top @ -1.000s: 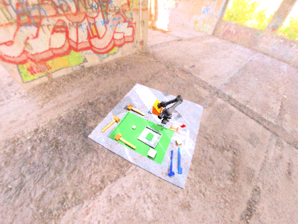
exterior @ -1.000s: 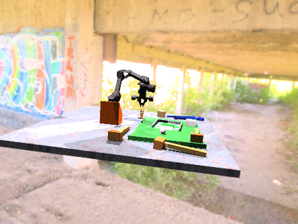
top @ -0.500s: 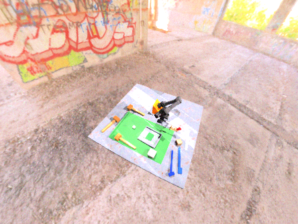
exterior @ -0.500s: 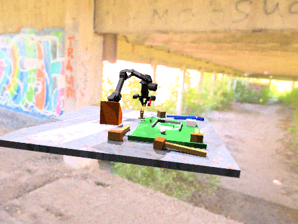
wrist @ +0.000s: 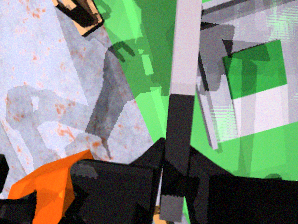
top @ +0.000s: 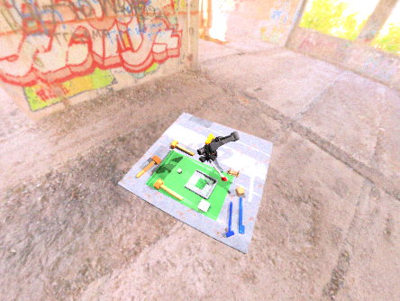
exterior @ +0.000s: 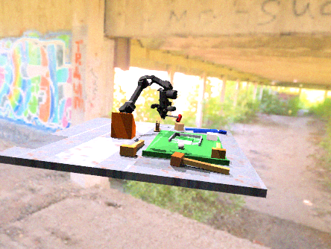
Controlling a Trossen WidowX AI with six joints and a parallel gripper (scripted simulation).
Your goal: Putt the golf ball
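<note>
My gripper (top: pixel 213 160) (exterior: pixel 162 116) (wrist: pixel 170 142) is shut on the red putter (top: pixel 224 178) (exterior: pixel 179 118) (wrist: pixel 186 50). The putter's dark grip is between the fingers, its pale shaft slants outward, and its red head is raised above the right side of the green mat (top: pixel 217 205) (exterior: pixel 160 143). The head is outside the wrist view. The white golf ball (top: pixel 179 170) (exterior: pixel 181 146) rests on the mat's left part in the top view, away from the putter. A grey-walled square on the mat surrounds a green patch (wrist: pixel 257 67) and a white surface (wrist: pixel 260 110); which is ramp is unclear.
A small wooden stand (top: pixel 233 172) (exterior: pixel 157 127) (wrist: pixel 82 12) and a tan block (top: pixel 240 191) (exterior: pixel 179 127) are beside the mat. Two blue clubs lie nearby. A white block (top: pixel 204 205) (exterior: pixel 212 136) is on the mat. Wooden mallets lie around it. The arm's base is orange (exterior: pixel 123 126).
</note>
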